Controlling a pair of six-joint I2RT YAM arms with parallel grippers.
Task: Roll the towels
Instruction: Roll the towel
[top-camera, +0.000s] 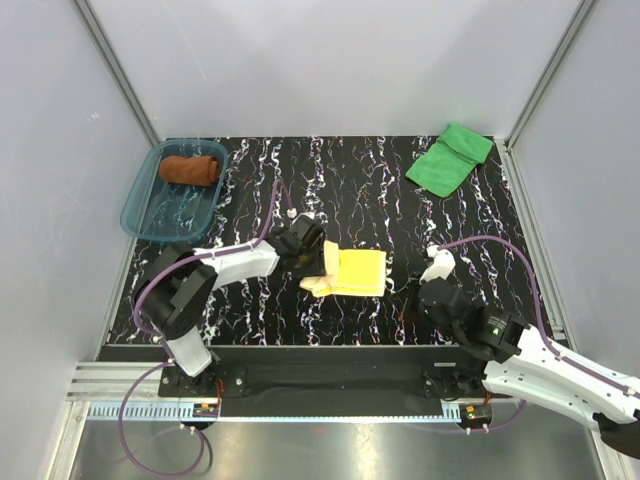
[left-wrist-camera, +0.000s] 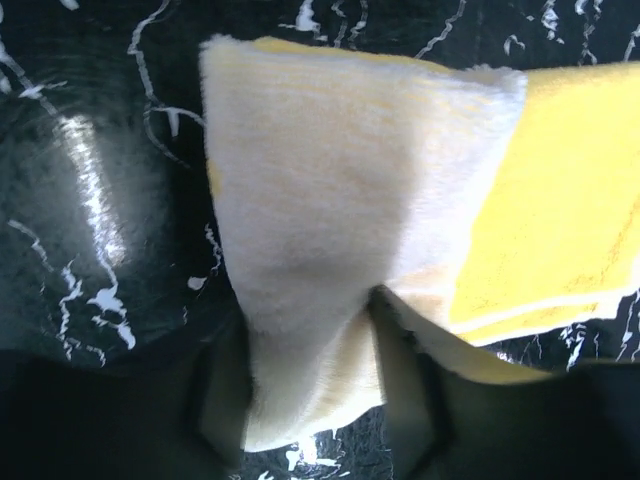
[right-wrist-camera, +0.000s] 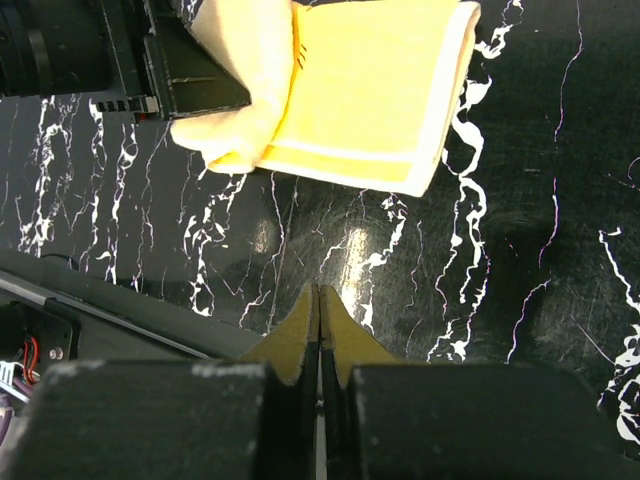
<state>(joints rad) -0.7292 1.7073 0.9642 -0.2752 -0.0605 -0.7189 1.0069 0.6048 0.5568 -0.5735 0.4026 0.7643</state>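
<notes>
Left wrist view: my left gripper is closing on a folded edge of the yellow towel; my right gripper, out of this view, is closed and empty.

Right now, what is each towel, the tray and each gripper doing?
Brown towel, rolled up, lying in the tray.
Tray, holding the brown towel.
Yellow towel, folded, one end between the left gripper's closing fingers.
Green towel, folded, not rolled.
Left gripper, closing on the yellow towel.
Right gripper, shut, empty.

Black marbled table bears teal tray, yellow towel, green towel
</notes>
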